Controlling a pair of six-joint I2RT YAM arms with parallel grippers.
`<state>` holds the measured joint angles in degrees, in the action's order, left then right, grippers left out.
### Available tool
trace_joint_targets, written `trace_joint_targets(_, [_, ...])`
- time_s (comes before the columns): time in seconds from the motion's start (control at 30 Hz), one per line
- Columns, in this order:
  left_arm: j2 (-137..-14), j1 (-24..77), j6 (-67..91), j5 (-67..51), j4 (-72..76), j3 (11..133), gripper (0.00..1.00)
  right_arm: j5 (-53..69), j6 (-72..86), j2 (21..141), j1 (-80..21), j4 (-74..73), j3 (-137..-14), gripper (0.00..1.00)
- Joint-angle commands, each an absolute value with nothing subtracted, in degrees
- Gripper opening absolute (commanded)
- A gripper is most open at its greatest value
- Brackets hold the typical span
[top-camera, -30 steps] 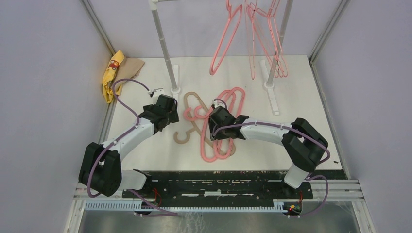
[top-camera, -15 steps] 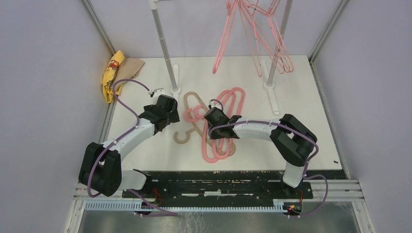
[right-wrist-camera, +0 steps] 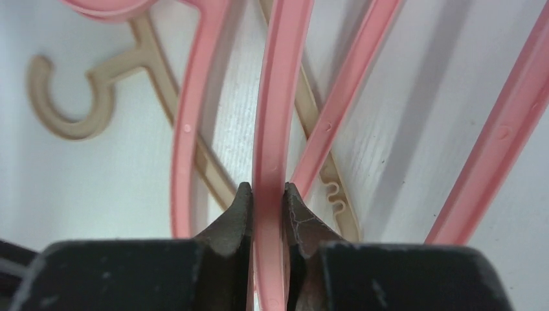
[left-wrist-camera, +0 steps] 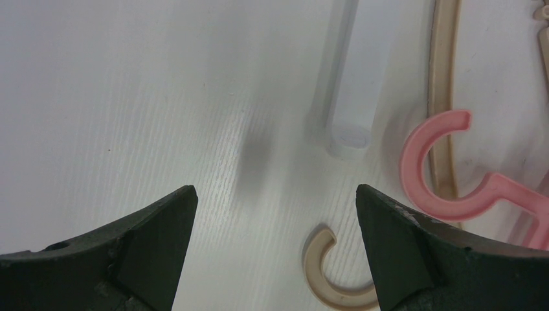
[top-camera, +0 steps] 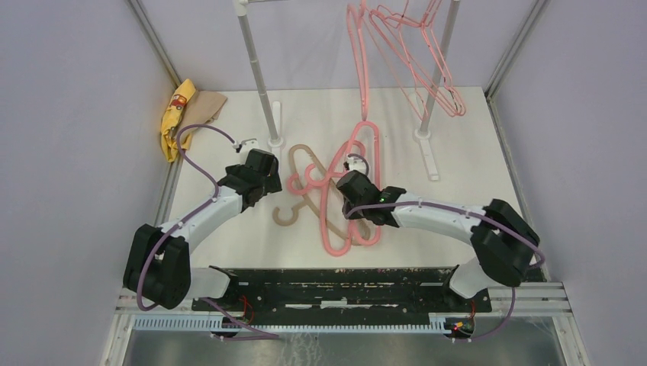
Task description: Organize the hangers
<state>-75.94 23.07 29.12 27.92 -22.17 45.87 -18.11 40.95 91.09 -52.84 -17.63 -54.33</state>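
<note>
Progress is partial: pink wire hangers point(top-camera: 416, 53) hang from the rack point(top-camera: 257, 72), thicker pink hangers point(right-wrist-camera: 492, 136) and 1 tan hanger point(left-wrist-camera: 443, 78) lie piled on the table point(top-camera: 473, 191), right gripper point(right-wrist-camera: 267, 207) pinching 1 pink bar point(right-wrist-camera: 275, 116), left gripper point(left-wrist-camera: 275, 194) spread empty.

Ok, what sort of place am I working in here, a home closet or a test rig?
Most likely a lab test cell: a white tabletop boxed in by bare lavender walls with metal frame posts, and a small white rack carrying pink hangers.

No legible text, labels or numbers anywhere
</note>
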Motion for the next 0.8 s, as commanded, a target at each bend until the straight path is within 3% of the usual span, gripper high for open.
trace_joint_targets(0.0, [-73.7,23.0,32.6,28.6,-20.8,46.4,0.99,-19.3,41.7,81.1,-53.1,-16.1,-55.2,0.02])
trace_joint_targets(0.23, [-72.0,23.0,33.8,28.4,-21.3,46.0,0.99,-11.7,44.1,77.5,-53.0,-11.5,-64.8,0.02])
trace_joint_targets(0.5, [-69.5,23.0,34.0,28.3,-21.5,46.6,0.99,2.7,54.8,86.1,-50.7,-2.1,-80.3,0.02])
trace_joint_targets(0.77, [-67.6,23.1,34.0,28.7,-21.7,46.3,0.99,8.4,58.6,95.6,-45.9,2.0,-99.8,0.03])
